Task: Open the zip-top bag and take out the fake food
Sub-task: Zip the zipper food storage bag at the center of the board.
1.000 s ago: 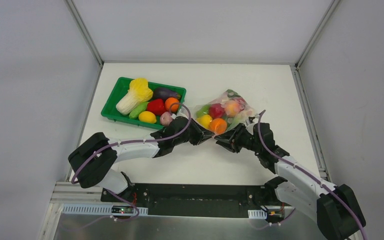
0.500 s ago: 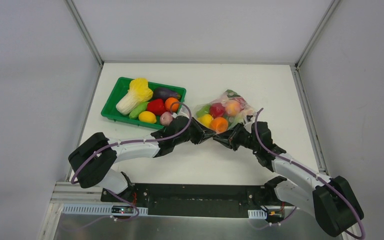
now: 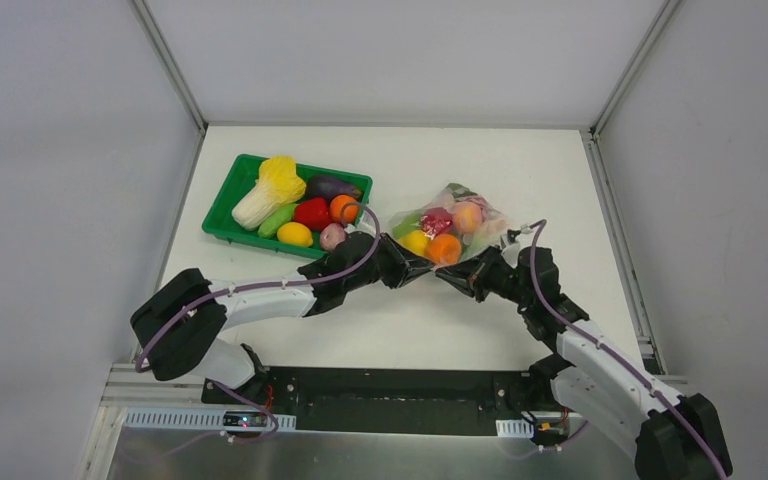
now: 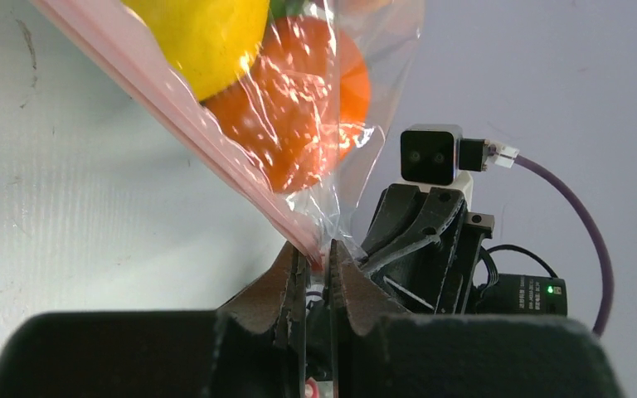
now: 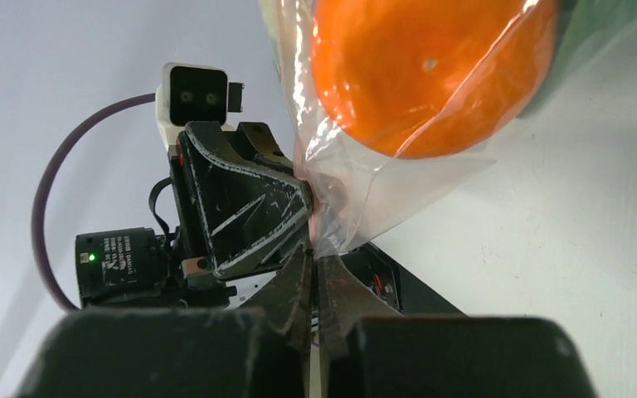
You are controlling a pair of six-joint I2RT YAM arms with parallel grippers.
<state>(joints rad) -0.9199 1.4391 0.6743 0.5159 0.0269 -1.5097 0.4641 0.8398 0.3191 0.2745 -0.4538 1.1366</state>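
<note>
Pinching the near corner of the zip-top bag (image 4: 344, 178), the left pincer (image 4: 315, 253) has its fingers pressed together on the end of the pink zip strip (image 4: 216, 157). The right pincer (image 5: 313, 257) meets it tip to tip, clamped tight on the clear film just beside.

The film between the fingers is hidden, so whether the zip is parted cannot be told. Both wrist views cut the bag off above the orange (image 5: 423, 75) and a yellow fruit (image 4: 203, 33). From above, the rest of the fake food (image 3: 438, 220) blurs under crumpled, glaring plastic.

The bag lies at 12 o'clock from the pincers, right of the bench's (image 3: 520, 170) middle. A green tray (image 3: 222, 205) sits at 10 o'clock and the bench's right edge lies near at 3. White surface stretches toward 12 and 6.
</note>
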